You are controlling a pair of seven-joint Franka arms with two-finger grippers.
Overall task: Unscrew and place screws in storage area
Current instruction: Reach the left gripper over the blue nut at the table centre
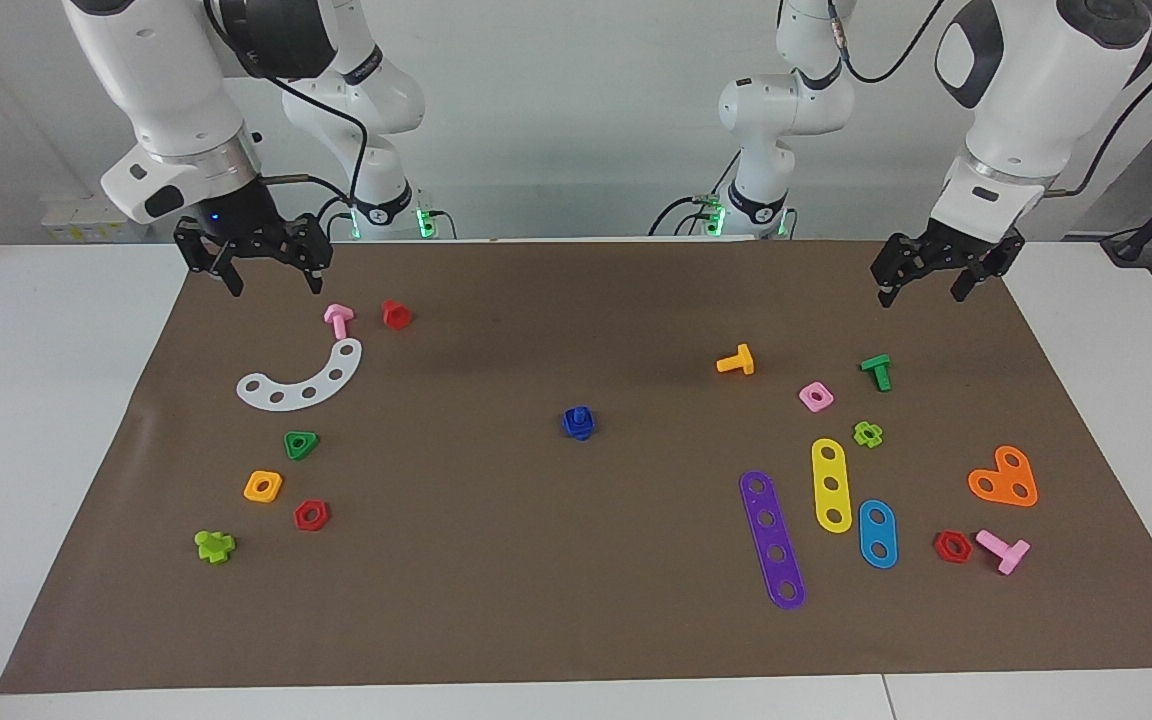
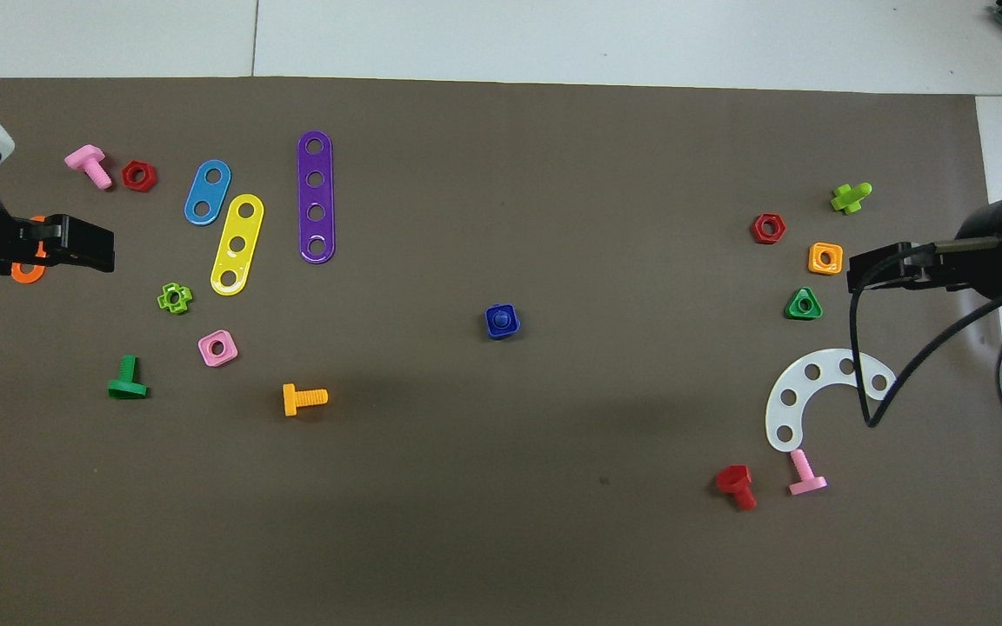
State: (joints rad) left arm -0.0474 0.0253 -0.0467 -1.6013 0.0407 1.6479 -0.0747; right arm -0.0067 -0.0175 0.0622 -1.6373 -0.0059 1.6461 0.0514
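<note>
The dark-blue screw (image 1: pixel 579 415) stands in the middle of the brown mat, its stem seated in a blue square nut (image 1: pixel 577 430). From overhead the screw (image 2: pixel 501 319) shows as a round stub inside the nut (image 2: pixel 490 331); its head is hidden. My right gripper (image 1: pixel 274 284) is open and empty, raised over the mat at the right arm's end, also in the overhead view (image 2: pixel 854 271). My left gripper (image 1: pixel 923 293) is open and empty, raised over the mat at the left arm's end, also in the overhead view (image 2: pixel 108 248). Both are well apart from the screw.
At the right arm's end lie a white arc plate (image 1: pixel 301 380), pink (image 1: pixel 338 319) and red (image 1: pixel 396 314) bolts and several nuts. At the left arm's end lie purple (image 1: pixel 772 538), yellow (image 1: pixel 831 484) and blue (image 1: pixel 877 533) strips, an orange heart plate (image 1: pixel 1004 479), and orange (image 1: pixel 736 361) and green (image 1: pixel 877 371) bolts.
</note>
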